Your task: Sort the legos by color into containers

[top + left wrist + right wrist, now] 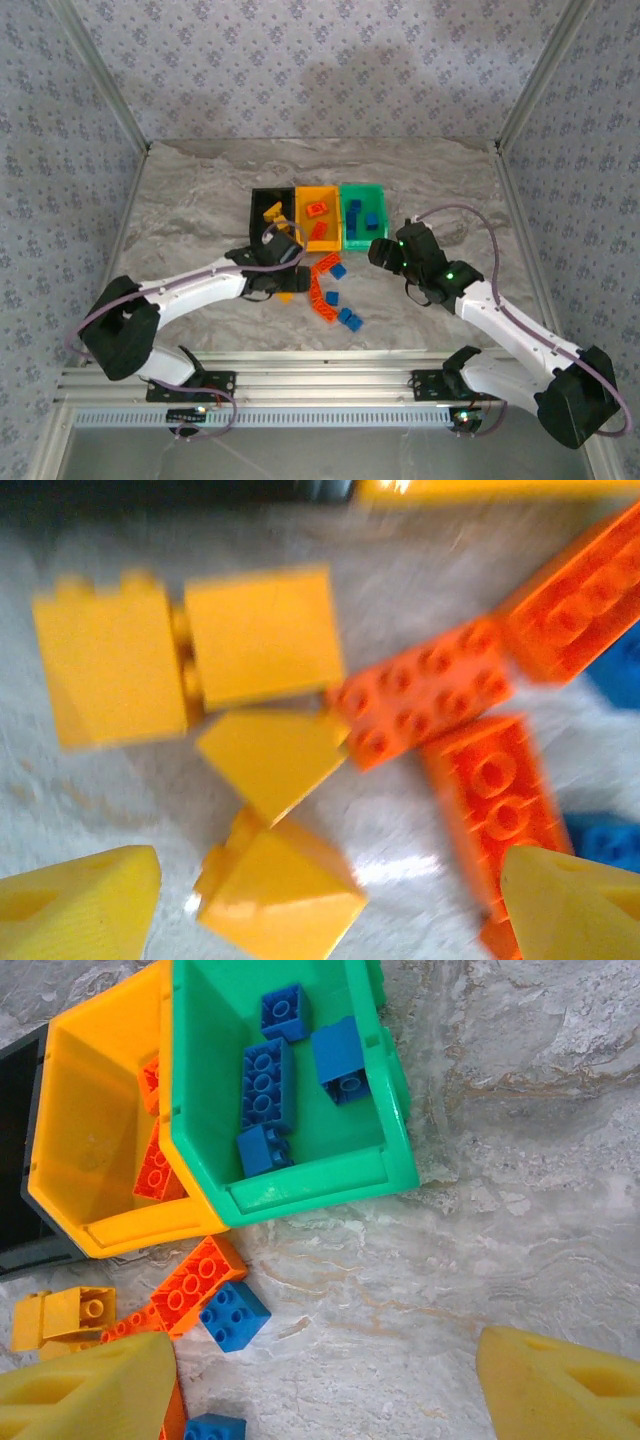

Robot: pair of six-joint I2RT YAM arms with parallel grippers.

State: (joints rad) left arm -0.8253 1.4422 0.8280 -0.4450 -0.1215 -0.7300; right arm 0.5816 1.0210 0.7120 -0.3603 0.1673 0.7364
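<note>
Three bins are set side by side mid-worktop point(200, 200), long axes running near edge to far edge.
- black bin point(262, 228), leftmost: yellow bricks point(275, 213) are held in it.
- orange-yellow bin point(90, 1110), centre: red-orange bricks point(155, 1165) are held in it.
- green bin point(300, 1190), rightmost: four blue bricks point(265, 1085) are held in it.

Loose legos point(325, 290) are scattered just on the near side of the bins. The long red-orange pieces are laid roughly near-to-far, tilted.

Left gripper point(328, 865): fingers spread wide above loose yellow pieces, nothing held; the view is blurred.
Right gripper point(325, 1360): fingers spread over bare worktop off the green bin's near end.
</note>
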